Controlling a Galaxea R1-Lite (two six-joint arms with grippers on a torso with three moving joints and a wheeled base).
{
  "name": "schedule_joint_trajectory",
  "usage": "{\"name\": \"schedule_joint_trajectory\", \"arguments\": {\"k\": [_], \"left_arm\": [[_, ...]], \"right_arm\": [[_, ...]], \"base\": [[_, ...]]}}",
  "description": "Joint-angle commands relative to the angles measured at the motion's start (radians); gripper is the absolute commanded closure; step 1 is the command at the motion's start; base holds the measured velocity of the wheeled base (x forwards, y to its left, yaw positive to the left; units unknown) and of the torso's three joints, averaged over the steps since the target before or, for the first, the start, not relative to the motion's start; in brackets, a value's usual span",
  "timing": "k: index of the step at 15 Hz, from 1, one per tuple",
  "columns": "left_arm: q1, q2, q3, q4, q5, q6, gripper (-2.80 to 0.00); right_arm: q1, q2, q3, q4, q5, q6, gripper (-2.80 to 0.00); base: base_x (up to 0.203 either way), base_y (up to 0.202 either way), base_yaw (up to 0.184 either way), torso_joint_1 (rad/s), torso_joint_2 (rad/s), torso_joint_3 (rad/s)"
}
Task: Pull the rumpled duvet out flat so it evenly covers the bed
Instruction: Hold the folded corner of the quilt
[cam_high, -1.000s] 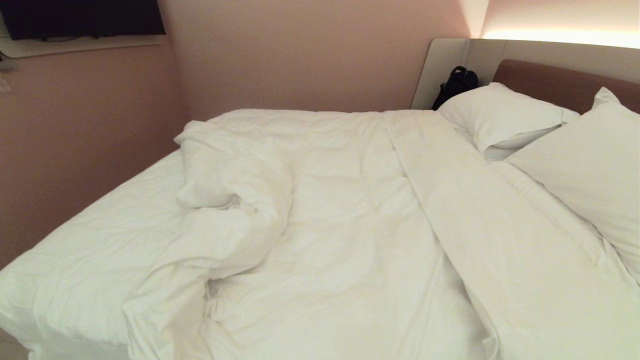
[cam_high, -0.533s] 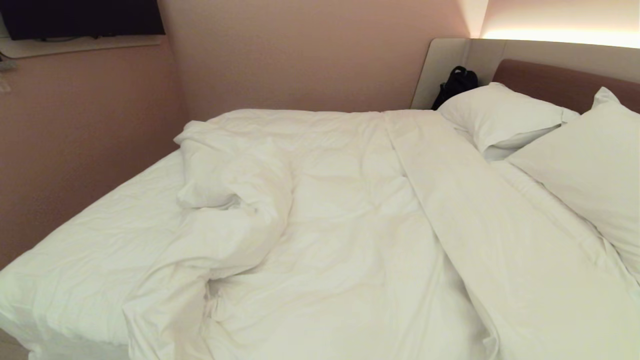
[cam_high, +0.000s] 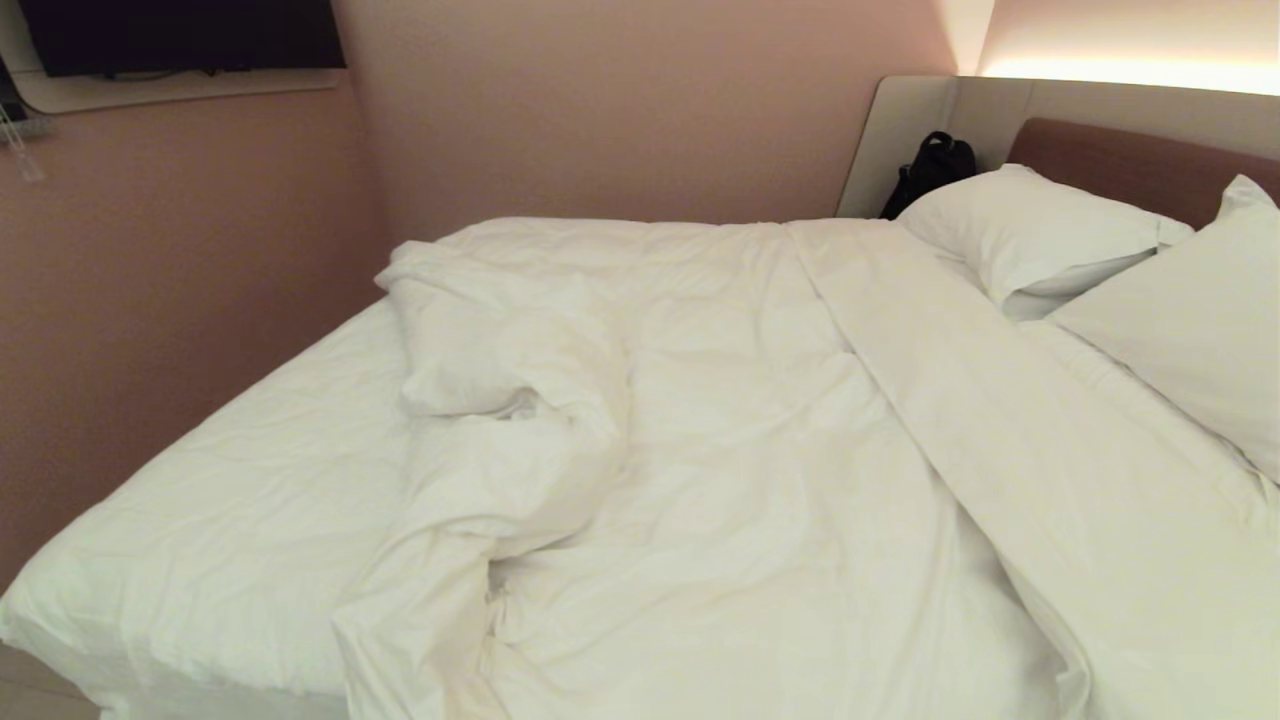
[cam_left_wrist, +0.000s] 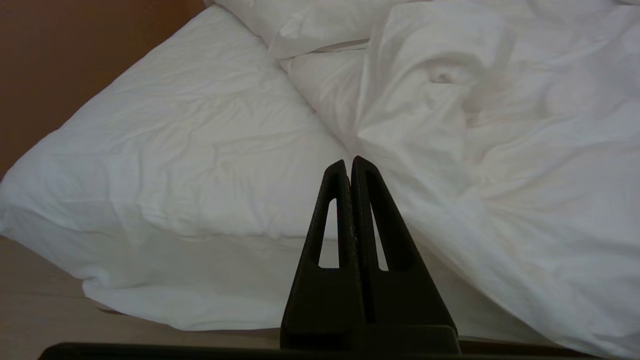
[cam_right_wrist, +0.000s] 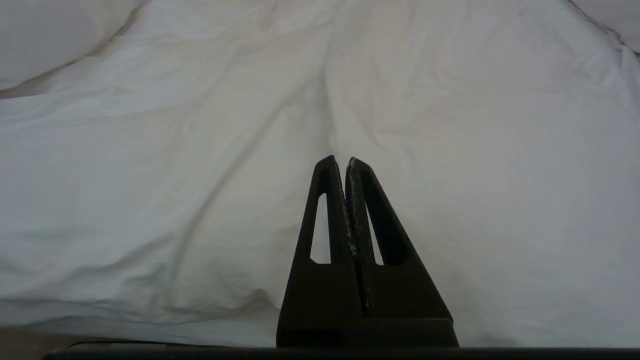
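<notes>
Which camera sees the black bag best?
The head view: the black bag sits at the bed's far corner, behind a pillow, against the beige panel. Neither wrist view shows it; they show mostly bedding beyond the shut grippers.

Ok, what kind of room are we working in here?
Most likely a hotel bedroom: a double bed with a rumpled white duvet and two pillows, a padded headboard lit from above, and a wall-mounted TV.
</notes>
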Motion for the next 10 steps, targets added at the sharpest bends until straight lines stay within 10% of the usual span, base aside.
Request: {"name": "schedule_joint_trajectory", "arguments": {"k": [1, 10], "left_arm": [[0.000, 0.000, 0.000, 0.000, 0.000, 0.000, 0.00], [0.000, 0.000, 0.000, 0.001, 0.000, 0.002, 0.00]], "right_arm": [[0.000, 0.000, 0.000, 0.001, 0.001, -0.001, 0.00], [0.001, 0.000, 0.000, 0.001, 0.001, -0.001, 0.00]], "base": [[0.000, 0.193, 0.002, 0.002, 0.00, -0.002], [0.000, 0.197, 0.000, 0.003, 0.00, 0.004]]}}
